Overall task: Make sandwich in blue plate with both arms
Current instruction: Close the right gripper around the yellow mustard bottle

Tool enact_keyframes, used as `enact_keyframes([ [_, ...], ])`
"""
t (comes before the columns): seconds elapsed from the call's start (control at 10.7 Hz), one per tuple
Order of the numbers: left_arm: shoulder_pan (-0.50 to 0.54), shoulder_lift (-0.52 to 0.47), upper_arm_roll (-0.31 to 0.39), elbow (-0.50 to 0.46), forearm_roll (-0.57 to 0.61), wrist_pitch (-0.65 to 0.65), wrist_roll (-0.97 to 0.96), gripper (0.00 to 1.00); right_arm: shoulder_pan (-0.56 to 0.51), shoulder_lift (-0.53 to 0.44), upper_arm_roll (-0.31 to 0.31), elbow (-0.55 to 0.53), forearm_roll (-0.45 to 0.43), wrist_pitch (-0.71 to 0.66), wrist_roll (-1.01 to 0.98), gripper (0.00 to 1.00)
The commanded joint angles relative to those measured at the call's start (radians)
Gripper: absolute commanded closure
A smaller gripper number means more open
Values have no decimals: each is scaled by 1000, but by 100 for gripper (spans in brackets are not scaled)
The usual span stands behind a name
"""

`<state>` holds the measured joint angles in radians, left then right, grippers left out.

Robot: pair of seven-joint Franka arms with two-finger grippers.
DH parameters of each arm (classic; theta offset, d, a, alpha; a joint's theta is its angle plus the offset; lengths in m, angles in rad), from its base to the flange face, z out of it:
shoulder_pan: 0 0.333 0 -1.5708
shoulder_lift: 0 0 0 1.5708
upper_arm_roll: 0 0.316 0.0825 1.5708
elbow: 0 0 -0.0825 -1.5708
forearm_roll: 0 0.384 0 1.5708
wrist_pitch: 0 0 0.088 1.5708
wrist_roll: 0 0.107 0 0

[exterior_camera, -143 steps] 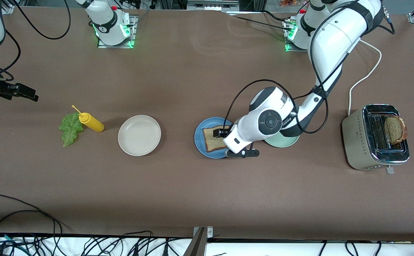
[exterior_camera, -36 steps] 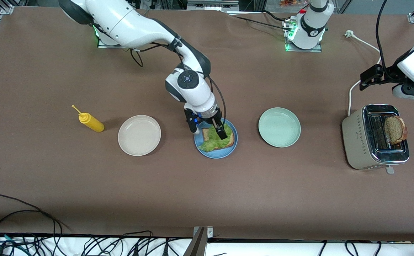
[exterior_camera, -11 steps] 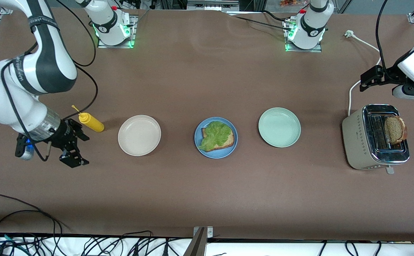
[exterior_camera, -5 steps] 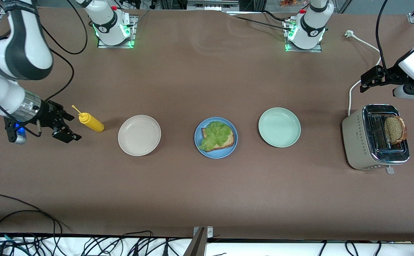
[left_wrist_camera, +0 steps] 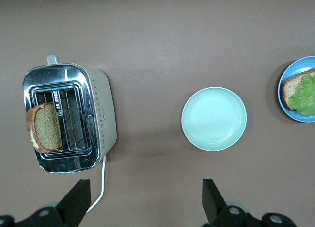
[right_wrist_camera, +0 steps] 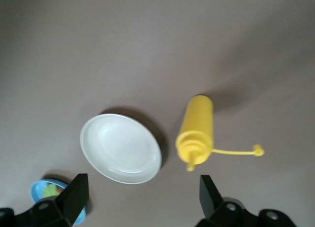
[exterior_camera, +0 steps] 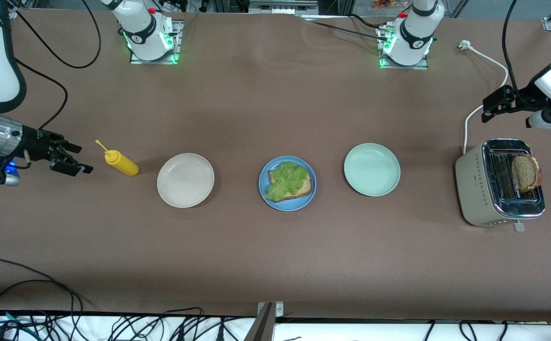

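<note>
The blue plate (exterior_camera: 287,206) sits mid-table, and on it lies one brown bread slice (exterior_camera: 307,187) with a green lettuce leaf (exterior_camera: 286,180) on top. A second bread slice (exterior_camera: 525,173) stands up out of the toaster (exterior_camera: 479,199). My left gripper (exterior_camera: 486,109) hangs open and empty over the table beside the toaster. Its wrist view takes in the toaster (left_wrist_camera: 103,113), that slice (left_wrist_camera: 47,129) and the blue plate's rim (left_wrist_camera: 294,117). My right gripper (exterior_camera: 76,159) is open and empty over the table next to the yellow bottle (exterior_camera: 121,163).
A cream plate (exterior_camera: 185,201) lies between the bottle and the blue plate. A pale green plate (exterior_camera: 371,189) lies between the blue plate and the toaster. The toaster's white cable (exterior_camera: 486,102) runs under the left gripper. Loose cables hang along the table's front edge.
My right arm has drawn back toward its own end of the table, past the yellow bottle, with its fingers still open. The left arm has moved up and away from the blue plate, over towards the toaster.
</note>
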<state>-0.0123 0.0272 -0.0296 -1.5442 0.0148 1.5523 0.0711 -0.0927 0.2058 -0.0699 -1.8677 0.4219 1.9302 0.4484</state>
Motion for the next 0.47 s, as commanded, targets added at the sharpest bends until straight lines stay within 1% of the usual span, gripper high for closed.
enact_keyframes([
  [0.0,8,-13,7,4,-53,-14,21,0,-28,-8,-46,-76,147,-36,-242,0],
  [0.19,8,-15,8,4,-53,-53,26,0,-42,15,-120,-91,245,-88,-348,0],
  [0.37,6,-16,8,6,-58,-67,22,0,-57,39,-168,-128,311,-96,-353,0],
])
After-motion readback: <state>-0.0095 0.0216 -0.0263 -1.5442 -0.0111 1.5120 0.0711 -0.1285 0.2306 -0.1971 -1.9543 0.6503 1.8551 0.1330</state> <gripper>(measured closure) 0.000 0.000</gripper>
